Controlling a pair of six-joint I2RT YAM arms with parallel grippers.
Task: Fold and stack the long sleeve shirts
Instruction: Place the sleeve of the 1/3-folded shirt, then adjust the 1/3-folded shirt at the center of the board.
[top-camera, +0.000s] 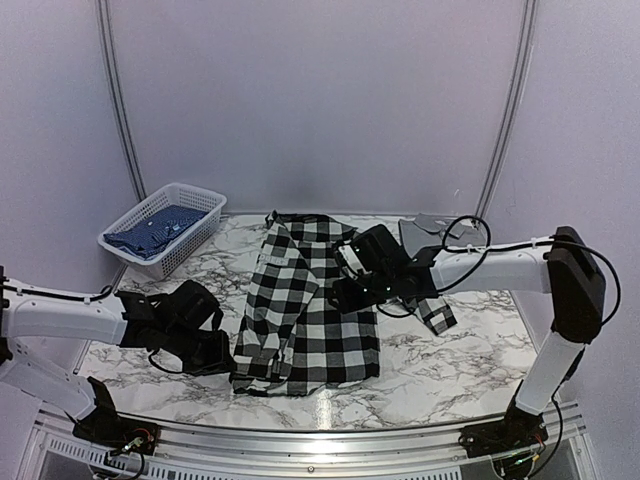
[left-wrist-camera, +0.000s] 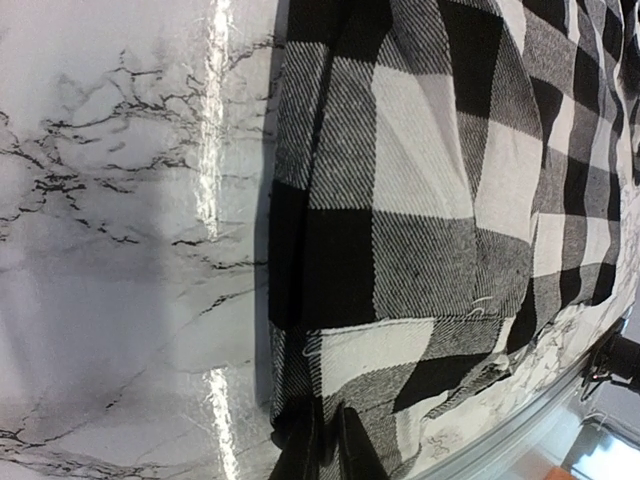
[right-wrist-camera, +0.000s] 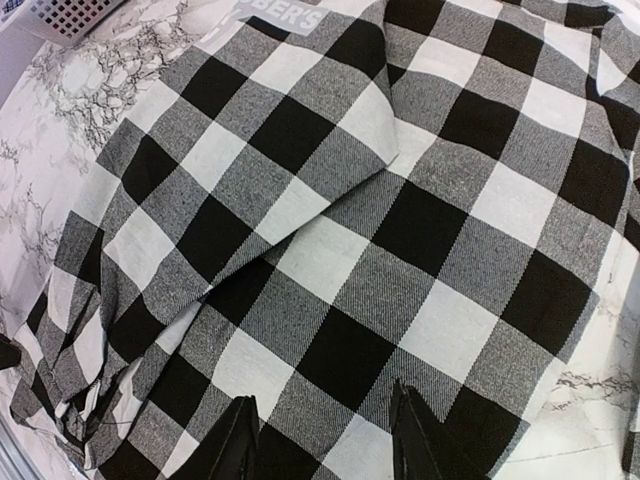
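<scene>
Though bunched, shirt (top-camera: 300, 310) near front rail (top-camera: 330, 440)

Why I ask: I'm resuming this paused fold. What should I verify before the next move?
1. Checked shirt lies on the table: ok.
2. Right pincer open over the shirt: ok, nothing between its fingers.
3. Left pincer gripping the shirt's near left edge: cannot tell; it sits right at the hem.
4. Sleeves tucked in: not ok; one sleeve sticks out to the right, under the right arm.
5. Basket apart from the shirt: ok, at the far left corner.
</scene>
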